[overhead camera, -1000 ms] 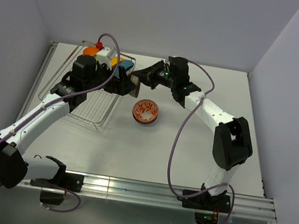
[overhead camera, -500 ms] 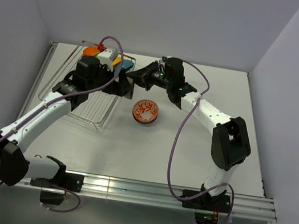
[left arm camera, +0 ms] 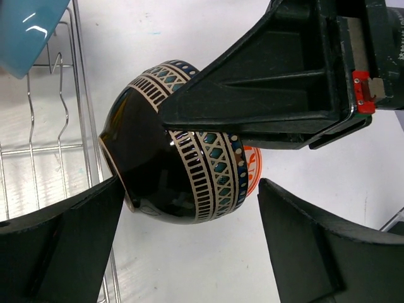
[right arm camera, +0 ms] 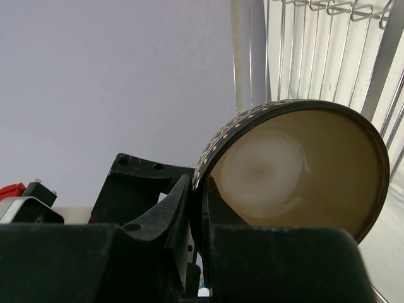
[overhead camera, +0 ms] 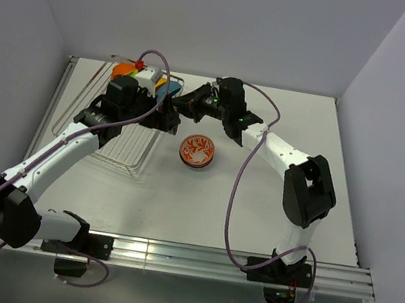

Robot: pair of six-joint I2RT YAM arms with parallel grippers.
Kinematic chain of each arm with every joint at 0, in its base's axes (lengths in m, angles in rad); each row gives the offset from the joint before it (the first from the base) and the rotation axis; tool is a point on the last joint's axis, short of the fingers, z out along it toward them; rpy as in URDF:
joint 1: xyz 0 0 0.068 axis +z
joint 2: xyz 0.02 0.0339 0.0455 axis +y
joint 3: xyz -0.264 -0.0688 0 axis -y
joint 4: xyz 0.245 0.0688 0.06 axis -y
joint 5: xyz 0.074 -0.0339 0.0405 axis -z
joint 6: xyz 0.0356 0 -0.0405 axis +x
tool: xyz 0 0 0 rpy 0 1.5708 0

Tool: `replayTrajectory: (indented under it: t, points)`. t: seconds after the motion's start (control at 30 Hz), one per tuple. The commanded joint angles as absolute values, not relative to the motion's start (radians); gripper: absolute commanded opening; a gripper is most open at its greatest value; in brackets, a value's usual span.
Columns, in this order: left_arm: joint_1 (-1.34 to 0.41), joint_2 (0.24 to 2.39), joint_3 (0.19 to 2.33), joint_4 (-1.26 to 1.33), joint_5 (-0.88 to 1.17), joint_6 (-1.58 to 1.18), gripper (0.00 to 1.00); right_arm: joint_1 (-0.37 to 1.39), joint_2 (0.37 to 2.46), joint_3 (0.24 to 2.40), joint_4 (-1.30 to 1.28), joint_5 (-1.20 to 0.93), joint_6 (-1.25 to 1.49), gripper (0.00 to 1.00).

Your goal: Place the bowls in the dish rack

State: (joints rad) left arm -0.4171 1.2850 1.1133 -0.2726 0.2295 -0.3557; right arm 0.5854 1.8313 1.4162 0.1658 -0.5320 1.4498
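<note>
The top view shows the one rack at 9 o'clock, three bowls half hidden by the left arm at its 12 o'clock end and one red bowl at centre, while the wrist views show the right gripper pinching one dark bowl's rim at the rack's edge, inside the spread left gripper.

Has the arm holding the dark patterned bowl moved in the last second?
Yes. The right gripper has carried the black patterned ceramic bowl leftward, closer to the silver wire dish rack.
</note>
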Motion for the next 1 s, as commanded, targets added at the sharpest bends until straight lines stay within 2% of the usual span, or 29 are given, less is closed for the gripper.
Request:
replayTrajectory:
  t: [0.0, 0.37, 0.53, 0.83, 0.87, 0.97]
  points:
    - [-0.423, 1.278, 1.134, -0.262, 0.226, -0.339, 0.91, 0.606, 1.821, 1.494, 0.259, -0.552, 1.483, 0.0]
    - [-0.429, 1.293, 1.14, -0.314, 0.101, -0.299, 0.73, 0.624, 1.847, 1.522, 0.239, -0.552, 1.497, 0.0]
    - [-0.433, 1.299, 1.144, -0.331, 0.064, -0.298, 0.82, 0.638, 1.871, 1.543, 0.238, -0.548, 1.505, 0.0]
    - [-0.443, 1.302, 1.149, -0.344, 0.035, -0.288, 0.81, 0.647, 1.884, 1.565, 0.222, -0.542, 1.503, 0.0]
    - [-0.443, 1.301, 1.149, -0.344, 0.035, -0.288, 0.79, 0.649, 1.884, 1.565, 0.221, -0.541, 1.5, 0.0]
    - [-0.443, 1.293, 1.146, -0.345, 0.028, -0.287, 0.59, 0.65, 1.884, 1.56, 0.225, -0.541, 1.502, 0.0]
